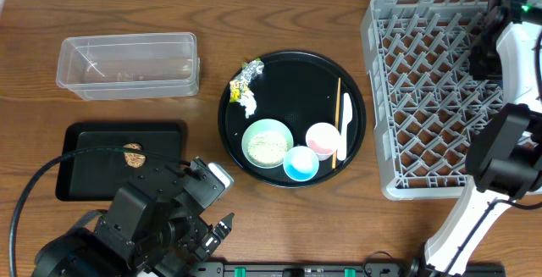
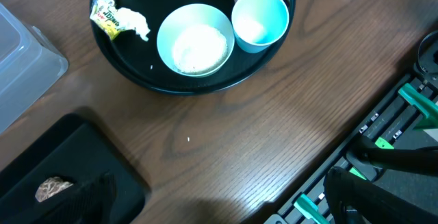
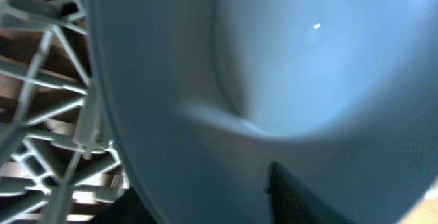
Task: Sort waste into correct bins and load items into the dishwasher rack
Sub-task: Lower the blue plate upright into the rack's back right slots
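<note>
In the right wrist view my right gripper (image 3: 275,183) is shut on the dark blue plate (image 3: 294,59), which fills the view over the grey rack (image 3: 48,114). Overhead, this gripper (image 1: 484,52) is above the rack (image 1: 423,91). My left gripper (image 1: 222,226) is open and empty near the front edge. The green bowl (image 1: 268,142) with rice grains, light blue cup (image 1: 301,163), pink cup (image 1: 322,138), white knife (image 1: 345,124), chopsticks (image 1: 338,120), foil and yellow wrapper (image 1: 246,74) and white paper (image 1: 248,101) lie on the round black tray (image 1: 292,65).
The clear tub (image 1: 127,63) stands at the back left. The shallow black tray (image 1: 85,171) at the front left holds the brown lump (image 1: 133,154), which also shows in the left wrist view (image 2: 53,188). The right arm's base stands at the front right.
</note>
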Tool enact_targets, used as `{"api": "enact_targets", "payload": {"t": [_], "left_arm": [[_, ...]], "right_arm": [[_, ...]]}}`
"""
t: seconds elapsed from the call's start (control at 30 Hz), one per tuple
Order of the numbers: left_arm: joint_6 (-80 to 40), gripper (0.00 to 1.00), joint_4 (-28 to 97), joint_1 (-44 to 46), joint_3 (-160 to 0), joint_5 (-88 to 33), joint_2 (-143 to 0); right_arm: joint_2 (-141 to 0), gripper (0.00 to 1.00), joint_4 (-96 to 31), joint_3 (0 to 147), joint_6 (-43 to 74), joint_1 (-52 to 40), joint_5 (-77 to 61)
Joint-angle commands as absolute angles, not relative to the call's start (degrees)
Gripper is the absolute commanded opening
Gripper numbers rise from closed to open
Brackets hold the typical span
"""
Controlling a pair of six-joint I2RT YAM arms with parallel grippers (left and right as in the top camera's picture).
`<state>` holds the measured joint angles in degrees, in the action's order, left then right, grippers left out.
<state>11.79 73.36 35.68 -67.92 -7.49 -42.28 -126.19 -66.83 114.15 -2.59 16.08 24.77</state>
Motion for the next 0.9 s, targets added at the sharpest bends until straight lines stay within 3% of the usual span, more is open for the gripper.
{"api": "enact_targets", "payload": {"t": [0.0,0.43,0.67,0.87], "left_arm": [[11.5,0.98,73.2,35.4,-67.6,-7.2,-42.3],[11.5,0.98,73.1,35.4,-67.6,-7.2,-42.3],[11.5,0.98,73.1,35.4,-67.6,-7.2,-42.3],[11.5,0.98,73.0,35.4,-67.6,-7.2,-42.3]], "right_arm": [[-125.6,0.33,-66.7,114.7,-2.9,16.6,19.0],[-117.8,0.01,-66.6,119.4,0.4,17.5,8.7],[-112.5,0.01,-65.6,121.2,2.6,19.0,-3.2],[-110.5,0.01,-61.4,121.2,5.2,22.3,-37.3]]}}
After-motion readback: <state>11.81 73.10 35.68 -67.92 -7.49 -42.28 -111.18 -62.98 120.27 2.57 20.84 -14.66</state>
